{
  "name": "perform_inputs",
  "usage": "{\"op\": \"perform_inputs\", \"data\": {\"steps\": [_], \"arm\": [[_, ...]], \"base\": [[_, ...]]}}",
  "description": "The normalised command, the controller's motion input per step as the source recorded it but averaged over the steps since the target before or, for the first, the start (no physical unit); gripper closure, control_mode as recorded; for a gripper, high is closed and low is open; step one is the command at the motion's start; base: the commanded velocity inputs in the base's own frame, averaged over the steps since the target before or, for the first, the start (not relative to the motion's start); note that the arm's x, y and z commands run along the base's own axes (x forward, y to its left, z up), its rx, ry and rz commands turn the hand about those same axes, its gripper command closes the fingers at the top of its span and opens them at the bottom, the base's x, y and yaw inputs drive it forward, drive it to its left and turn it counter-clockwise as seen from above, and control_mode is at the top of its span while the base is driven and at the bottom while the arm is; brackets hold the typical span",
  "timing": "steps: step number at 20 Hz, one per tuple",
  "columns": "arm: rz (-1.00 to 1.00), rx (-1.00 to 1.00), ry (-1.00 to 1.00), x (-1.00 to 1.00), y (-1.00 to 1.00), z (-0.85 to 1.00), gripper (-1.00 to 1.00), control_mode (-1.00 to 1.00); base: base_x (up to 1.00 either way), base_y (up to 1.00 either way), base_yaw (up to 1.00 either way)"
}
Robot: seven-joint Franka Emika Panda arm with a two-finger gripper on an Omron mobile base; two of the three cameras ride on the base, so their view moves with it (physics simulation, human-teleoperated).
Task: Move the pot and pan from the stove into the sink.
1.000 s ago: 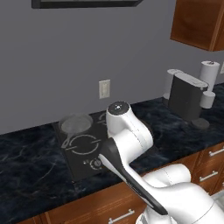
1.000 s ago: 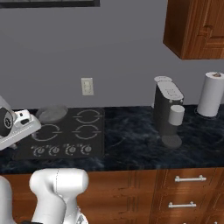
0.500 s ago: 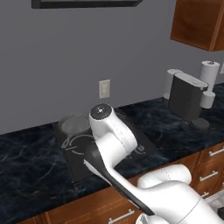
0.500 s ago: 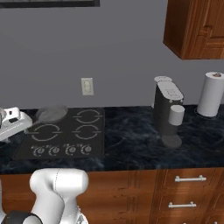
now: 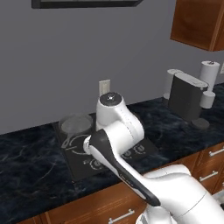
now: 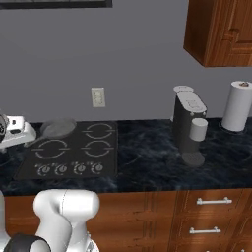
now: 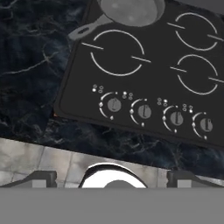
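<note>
I'm on the approach for the pan (image 7: 130, 10), which sits on the stove (image 7: 148, 78) back-left burner at 12 o'clock in hand view; hand (image 6: 15, 129) empty, fingers wide apart, next I drop onto its handle (image 7: 87, 28) at 11.

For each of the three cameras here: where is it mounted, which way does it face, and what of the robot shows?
Left base view: behind-left, looking down at stove, pan; white arm in front.
Right base view: behind-right, facing counter, coffee machine; arm at left edge.
Hand view: looks down along the open hand at knobs.
Shared: stove and pan.
</note>
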Motion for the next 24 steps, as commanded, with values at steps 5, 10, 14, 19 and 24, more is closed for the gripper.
{"op": "perform_inputs", "data": {"steps": [5, 10, 14, 19, 24], "arm": [[-0.02, 0.19, -0.17, -0.14, -0.15, 0.01, -1.0, -1.0], [-0.08, 0.14, -0.15, 0.08, 0.04, 0.0, -1.0, -1.0], [-0.13, 0.09, -0.1, 0.31, 0.14, 0.0, -1.0, -1.0], [-0.16, 0.1, -0.03, 0.46, 0.25, 0.0, -1.0, -1.0], [-0.17, 0.08, 0.0, 0.48, 0.39, 0.0, -1.0, -1.0]], "base": [[0.0, 0.0, 0.0], [0.0, 0.0, 0.0], [0.0, 0.0, 0.0], [0.0, 0.0, 0.0], [0.0, 0.0, 0.0]]}}
